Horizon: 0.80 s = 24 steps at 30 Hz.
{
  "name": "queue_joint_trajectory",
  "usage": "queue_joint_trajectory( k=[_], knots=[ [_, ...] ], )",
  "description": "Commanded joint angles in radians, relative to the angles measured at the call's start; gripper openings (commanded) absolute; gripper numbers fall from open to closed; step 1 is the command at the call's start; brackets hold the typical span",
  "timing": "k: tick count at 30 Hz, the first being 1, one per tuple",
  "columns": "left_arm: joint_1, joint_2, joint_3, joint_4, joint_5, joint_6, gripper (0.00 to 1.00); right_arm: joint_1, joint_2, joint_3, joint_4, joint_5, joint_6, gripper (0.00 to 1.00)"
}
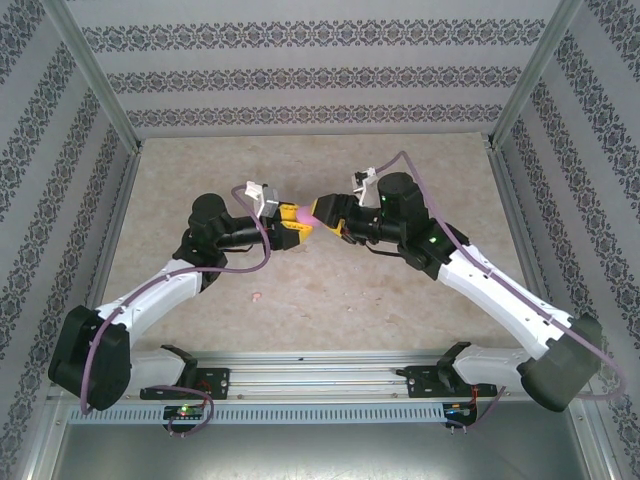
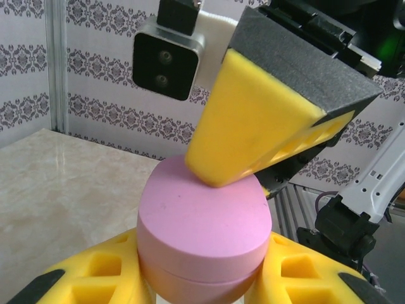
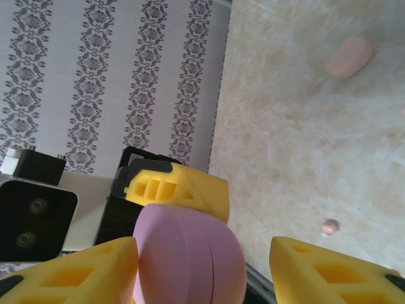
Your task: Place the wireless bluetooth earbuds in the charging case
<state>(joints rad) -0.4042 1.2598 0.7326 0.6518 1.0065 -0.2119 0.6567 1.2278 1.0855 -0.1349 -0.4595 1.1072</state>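
The left pincer is closed on the pink case. It holds the case up in the air, above the worktop. One yellow finger hugs the case at 9 o'clock and the other hugs it at 3 o'clock. The case is round and flat, and its lid is shut.

The right pincer is open. In the left wrist view, one of its yellow fingers comes in from 1 o'clock, and its tip touches the top of the case. In the right wrist view, the case sits between the two fingers of this pincer. It touches the finger at 9 o'clock, and there is a gap before the finger at 3 o'clock.

From above, the two pincers meet a little toward 12 o'clock from the middle of the worktop, with the case between them.

One small pink bud lies alone on the worktop, well apart from the case. From above, it is at 7 o'clock from the case. In the right wrist view, a pale pink oval thing lies on the worktop at 12 o'clock from the bud. I cannot tell what it is.
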Motion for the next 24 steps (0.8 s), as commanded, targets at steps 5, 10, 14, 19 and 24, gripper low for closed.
queue_joint_trajectory(
  k=[5,10,14,19,24],
  knots=[
    [-0.005,0.004,0.036,0.059,0.018,-0.038,0.25,0.001,0.042,-0.023,0.171,-0.083,0.099,0.53],
    [-0.005,-0.012,0.036,-0.005,-0.002,0.006,0.27,0.002,0.044,-0.028,0.184,-0.093,0.108,0.32],
    [-0.005,-0.026,0.028,-0.042,-0.024,0.028,0.34,-0.001,0.043,-0.044,0.198,-0.089,0.124,0.22],
    [-0.005,-0.061,0.025,-0.128,-0.043,0.100,0.56,-0.016,0.041,-0.076,0.245,-0.085,0.165,0.17],
    [-0.005,-0.108,0.030,-0.248,-0.080,0.198,0.75,-0.058,0.039,-0.095,0.267,-0.085,0.169,0.17]
  ],
)
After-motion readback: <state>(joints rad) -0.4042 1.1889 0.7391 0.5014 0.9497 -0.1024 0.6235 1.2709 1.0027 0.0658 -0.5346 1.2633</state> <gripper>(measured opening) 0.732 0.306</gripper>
